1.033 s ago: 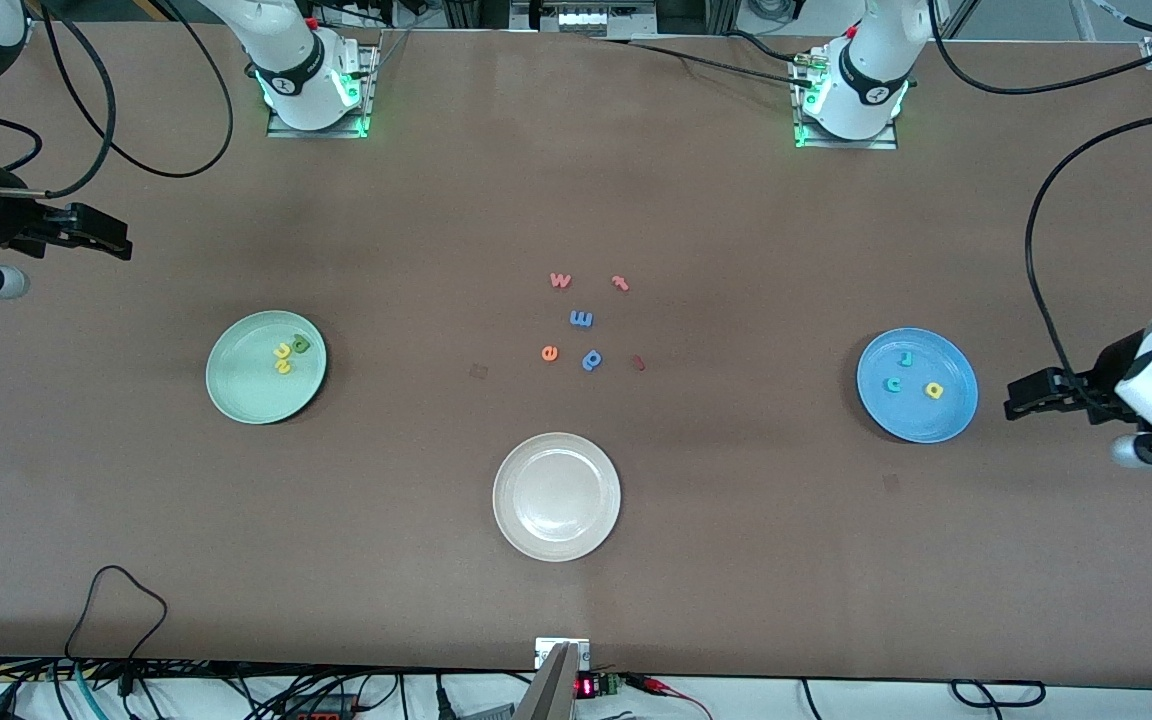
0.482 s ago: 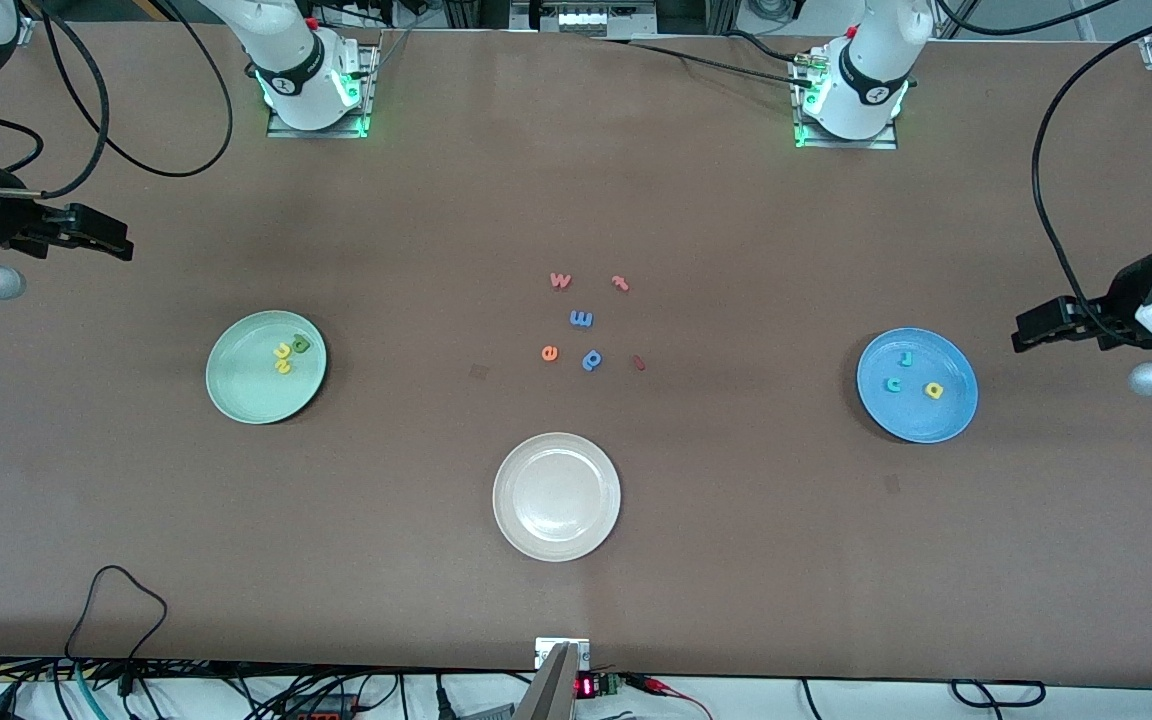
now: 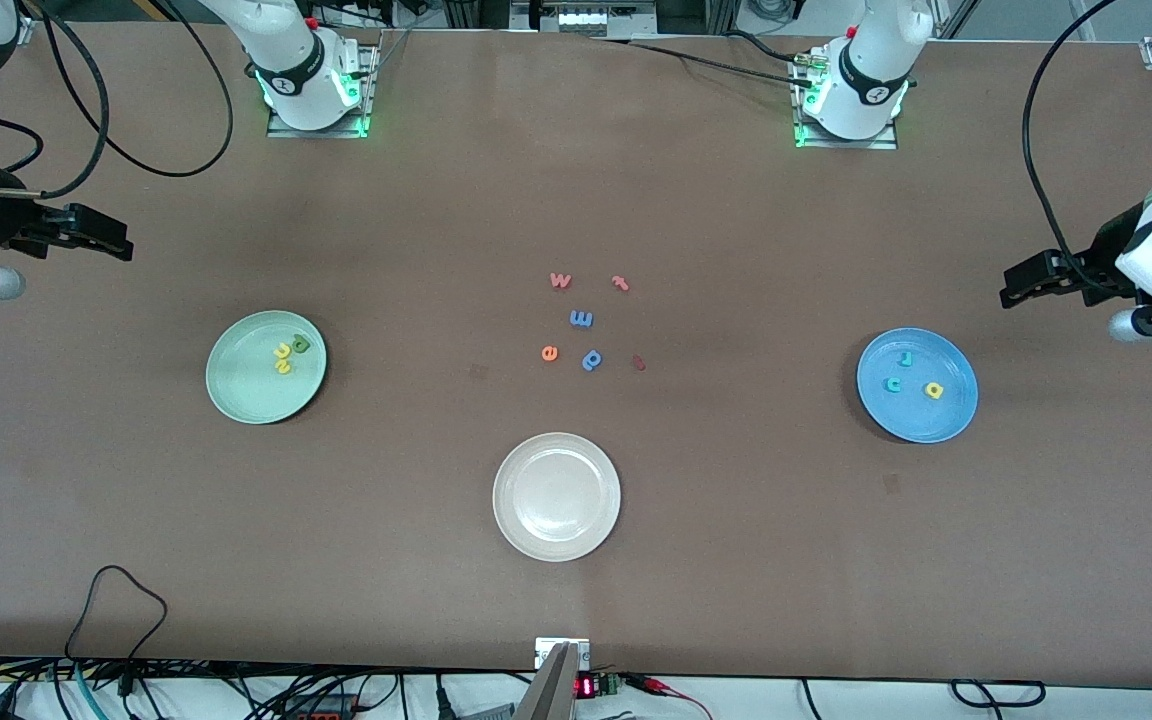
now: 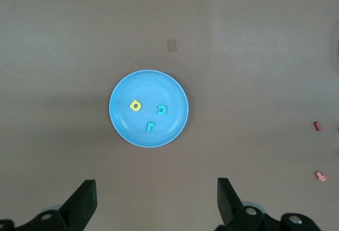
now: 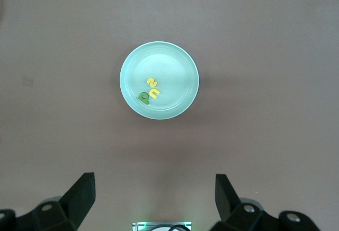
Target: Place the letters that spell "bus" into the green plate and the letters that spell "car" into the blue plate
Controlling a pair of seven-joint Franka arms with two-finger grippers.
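The green plate point(image 3: 248, 395) holds a green b point(image 3: 301, 344), a yellow u point(image 3: 284, 351) and a yellow s point(image 3: 283, 366). In the right wrist view the green plate point(image 5: 177, 64) and these same letters show, the b point(image 5: 143, 98) lowest. The blue plate point(image 3: 941, 420) holds a teal r point(image 3: 905, 358), a teal c point(image 3: 893, 384) and a yellow a point(image 3: 933, 390); the left wrist view shows that blue plate point(image 4: 169, 88) too. My left gripper point(image 3: 1008, 288) point(image 4: 156, 184) hangs open and empty over bare table at the left arm's end. The right gripper point(image 3: 124, 243) point(image 5: 153, 178) waits open and empty at the right arm's end.
An empty cream-white plate point(image 3: 556, 497) sits nearest the front camera. Loose letters lie mid-table: pink w point(image 3: 560, 281), a pink piece point(image 3: 620, 283), blue m point(image 3: 581, 319), orange e point(image 3: 549, 353), blue p point(image 3: 592, 359), a dark red piece point(image 3: 638, 363).
My left gripper has swung away from beside the blue plate toward the robots' bases, staying open. The right arm, plates and letters have not moved.
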